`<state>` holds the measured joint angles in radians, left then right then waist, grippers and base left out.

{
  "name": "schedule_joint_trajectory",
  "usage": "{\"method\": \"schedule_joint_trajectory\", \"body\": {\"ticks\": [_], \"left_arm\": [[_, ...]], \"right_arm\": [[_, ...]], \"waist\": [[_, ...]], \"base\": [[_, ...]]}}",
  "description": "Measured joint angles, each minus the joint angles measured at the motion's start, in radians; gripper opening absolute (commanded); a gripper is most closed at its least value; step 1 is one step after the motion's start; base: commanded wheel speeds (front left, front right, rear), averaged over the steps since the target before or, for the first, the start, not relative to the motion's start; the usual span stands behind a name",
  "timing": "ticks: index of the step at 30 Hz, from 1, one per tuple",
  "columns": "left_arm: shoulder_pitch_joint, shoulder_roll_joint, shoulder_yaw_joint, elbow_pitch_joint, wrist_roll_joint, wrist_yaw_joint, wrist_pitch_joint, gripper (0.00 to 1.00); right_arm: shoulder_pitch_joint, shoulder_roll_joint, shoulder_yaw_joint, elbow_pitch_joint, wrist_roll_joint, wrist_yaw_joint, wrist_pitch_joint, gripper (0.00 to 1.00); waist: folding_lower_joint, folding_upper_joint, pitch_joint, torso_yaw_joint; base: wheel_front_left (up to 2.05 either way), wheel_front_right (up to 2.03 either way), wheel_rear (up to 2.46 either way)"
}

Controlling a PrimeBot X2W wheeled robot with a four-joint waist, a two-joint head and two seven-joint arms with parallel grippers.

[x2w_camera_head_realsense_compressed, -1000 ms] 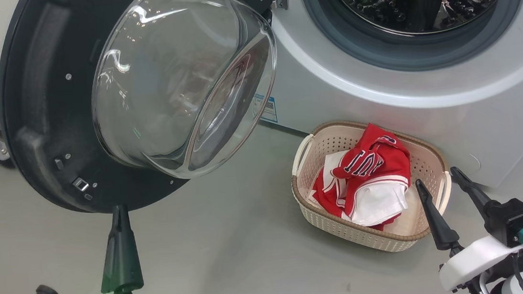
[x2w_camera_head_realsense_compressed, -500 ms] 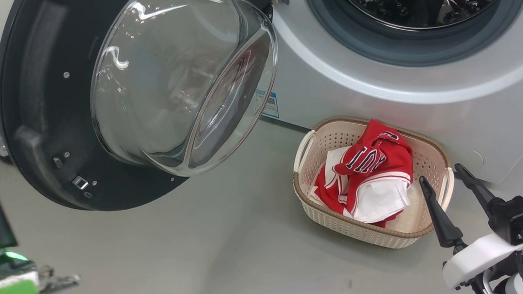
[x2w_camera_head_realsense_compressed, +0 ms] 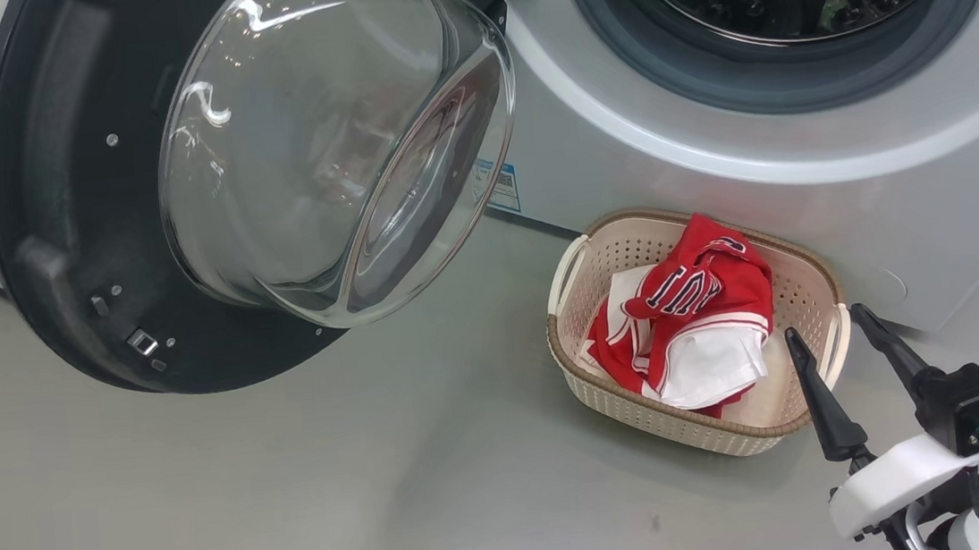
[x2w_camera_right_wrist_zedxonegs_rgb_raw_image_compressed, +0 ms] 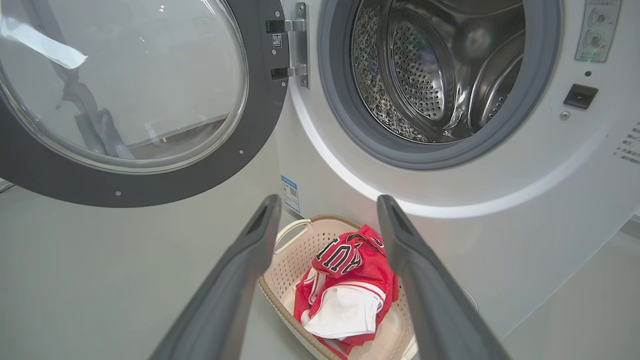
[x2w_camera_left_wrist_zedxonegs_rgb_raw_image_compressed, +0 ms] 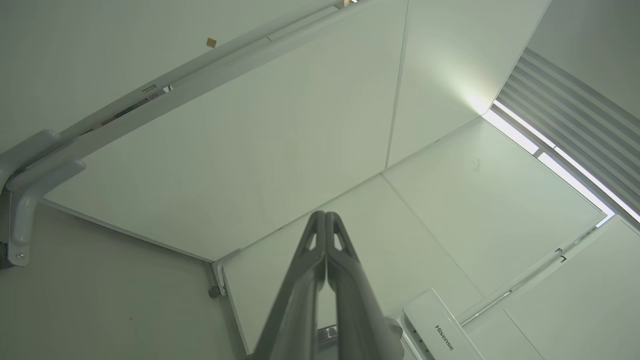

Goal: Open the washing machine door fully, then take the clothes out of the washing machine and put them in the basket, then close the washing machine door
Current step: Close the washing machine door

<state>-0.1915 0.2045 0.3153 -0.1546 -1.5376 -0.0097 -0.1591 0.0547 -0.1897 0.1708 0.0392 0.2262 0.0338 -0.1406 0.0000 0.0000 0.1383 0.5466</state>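
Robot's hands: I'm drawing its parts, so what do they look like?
The right hand has two long, dark, tapering fingers, a black block, a white curved shell, a teal plug and thin cables. The left hand shows two grey fingers with slim cut-outs near their tips.

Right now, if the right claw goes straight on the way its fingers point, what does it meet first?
Most likely the large white front-loading washing machine: the open right claw aims at its front panel just above the cream perforated plastic basket. Depth is unclear, so the exact spot is uncertain.
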Motion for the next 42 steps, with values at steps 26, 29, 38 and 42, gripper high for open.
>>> {"method": "schedule_joint_trajectory", "body": {"ticks": [26, 29, 38, 42], "left_arm": [[-0.163, 0.1, -0.087, 0.379, -0.194, 0.101, 0.32, 0.0], [-0.175, 0.103, -0.098, 0.396, -0.194, 0.102, 0.342, 0.0], [-0.193, 0.131, -0.122, 0.43, -0.197, 0.093, 0.409, 0.0], [-0.197, 0.137, -0.131, 0.436, -0.206, 0.083, 0.445, 0.0]], "right_arm": [[-0.007, -0.027, -0.007, -0.032, 0.0, 0.009, 0.03, 1.0], [-0.007, -0.03, -0.013, -0.033, 0.002, 0.009, 0.03, 1.0], [-0.007, -0.032, -0.015, -0.037, 0.002, 0.009, 0.03, 1.0], [-0.007, -0.034, -0.016, -0.039, 0.002, 0.009, 0.03, 1.0]], "waist": [[0.0001, 0.0, 0.064, -0.098], [0.0, 0.0, 0.069, -0.1], [0.0, 0.0, 0.077, -0.095], [0.0, 0.0, 0.08, -0.09]], "base": [[0.0, 0.0, 0.0], [0.0, 0.0, 0.0], [0.0, 0.0, 0.0], [0.0, 0.0, 0.0]]}}
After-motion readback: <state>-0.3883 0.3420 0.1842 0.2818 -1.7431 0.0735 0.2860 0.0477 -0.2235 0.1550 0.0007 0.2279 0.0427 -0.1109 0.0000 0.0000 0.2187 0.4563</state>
